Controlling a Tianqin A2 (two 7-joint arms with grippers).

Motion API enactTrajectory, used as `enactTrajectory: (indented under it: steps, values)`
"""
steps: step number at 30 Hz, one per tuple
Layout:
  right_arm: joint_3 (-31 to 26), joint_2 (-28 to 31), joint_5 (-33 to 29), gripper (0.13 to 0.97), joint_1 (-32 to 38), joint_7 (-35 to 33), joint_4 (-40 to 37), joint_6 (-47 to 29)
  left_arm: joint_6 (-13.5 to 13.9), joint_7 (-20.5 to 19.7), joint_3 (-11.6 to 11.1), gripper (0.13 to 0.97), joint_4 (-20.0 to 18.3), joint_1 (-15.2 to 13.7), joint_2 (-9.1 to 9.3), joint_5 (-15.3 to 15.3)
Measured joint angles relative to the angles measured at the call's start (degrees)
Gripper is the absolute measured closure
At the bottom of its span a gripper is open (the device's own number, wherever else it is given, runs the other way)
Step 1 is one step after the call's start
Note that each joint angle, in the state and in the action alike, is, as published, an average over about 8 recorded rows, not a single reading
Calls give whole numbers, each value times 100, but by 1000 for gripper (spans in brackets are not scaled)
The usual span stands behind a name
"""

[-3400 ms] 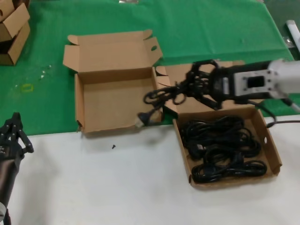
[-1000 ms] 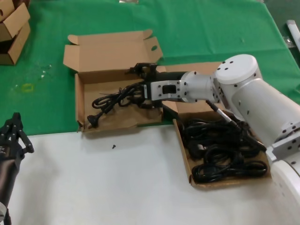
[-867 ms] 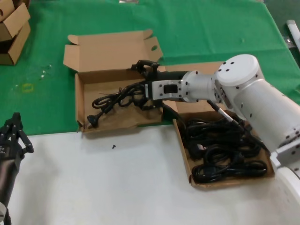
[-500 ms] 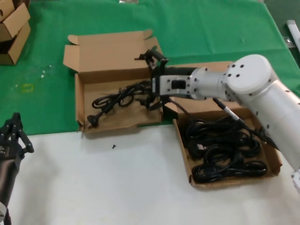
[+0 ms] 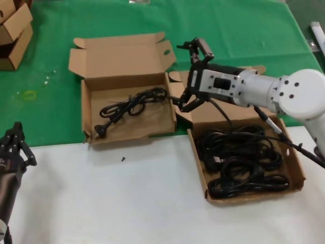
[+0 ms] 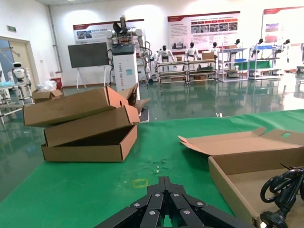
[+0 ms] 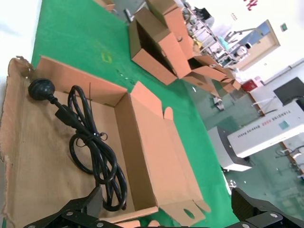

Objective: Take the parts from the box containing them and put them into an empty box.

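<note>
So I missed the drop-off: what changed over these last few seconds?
The right gripper carried one power cord into the left box, let go, and pulled back open toward the full box. The left gripper and remaining cords stayed put.

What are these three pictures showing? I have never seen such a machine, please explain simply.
It is a robot with two arms, each ending in a pincer. One picture looks down from its head; the other two come from cameras on its wrists. The right pincer is open and holds nothing, above the gap between two cardboard boxes. The left box holds one black power cord. The right box holds several more cords. The left pincer waits at the table edge. Smaller cartons are stacked on the green cloth.
</note>
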Motion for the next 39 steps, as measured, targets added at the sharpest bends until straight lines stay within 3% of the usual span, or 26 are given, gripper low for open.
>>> enactTrajectory:
  steps: [6, 13, 31, 39]
  values:
    - [174, 364, -195, 140, -434, 653, 771, 84, 0, 0, 0, 955, 0, 0, 0, 0]
    - [403, 684, -287, 132, -886, 1134, 1478, 177, 0, 0, 0, 955, 0, 0, 0, 0]
    - [616, 637, -23, 129, -1316, 1228, 1727, 482, 0, 0, 0, 930, 0, 0, 0, 0]
    - [816, 528, 293, 129, -1723, 1265, 1894, 813, 0, 0, 0, 835, 0, 0, 0, 0]
